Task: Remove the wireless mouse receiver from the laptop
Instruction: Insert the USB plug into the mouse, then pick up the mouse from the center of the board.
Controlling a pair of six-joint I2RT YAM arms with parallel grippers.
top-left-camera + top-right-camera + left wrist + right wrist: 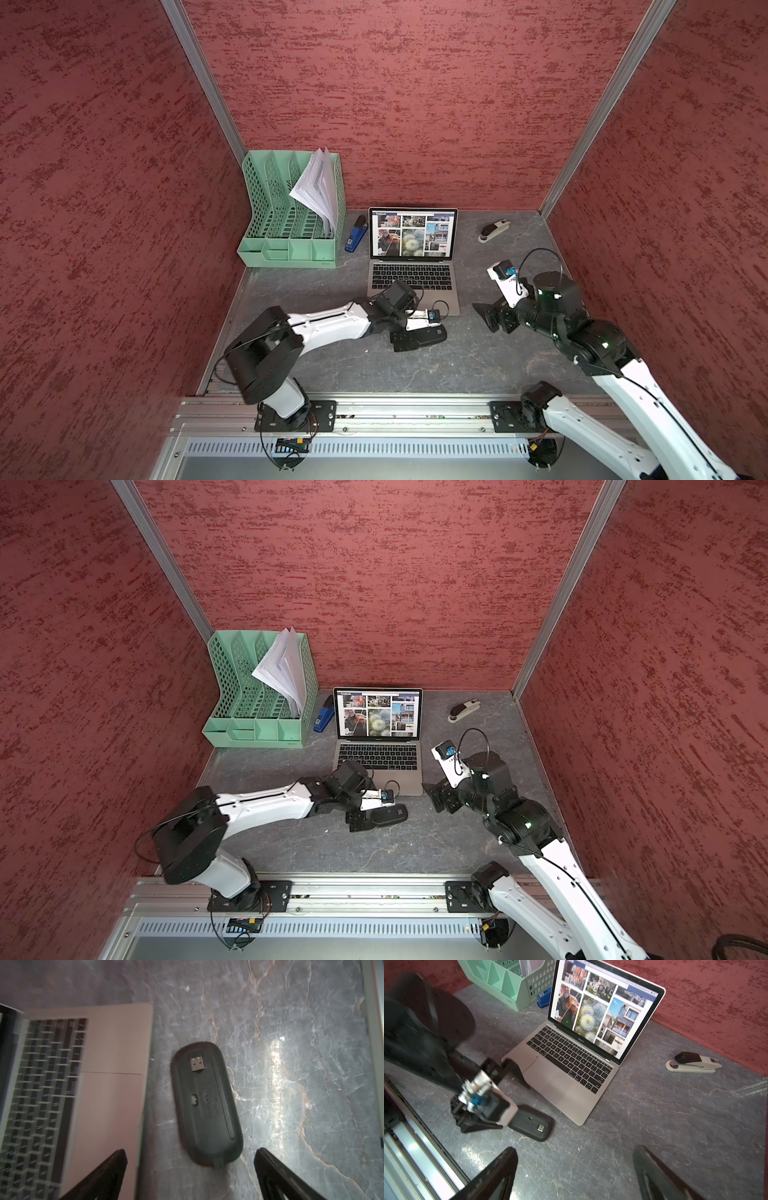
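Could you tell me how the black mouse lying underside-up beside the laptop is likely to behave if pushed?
The mouse lies underside up, so it may rock or spin on its hidden top rather than sliding straight. Its low, flat oval shape makes rolling unlikely. The receiver sits exposed in its recess and might slip out if tipped.

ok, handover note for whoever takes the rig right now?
Left gripper: open, fingers astride one end of the flat black oval mouse, gripping nothing.
Right gripper: open, empty, over the grey marbled table beside the slim silver laptop.
Small metal-tipped wireless mouse receiver: out of the laptop, lying in the recess of the upturned mouse's underside.
Left: probably more gripping before pulling both arms back.
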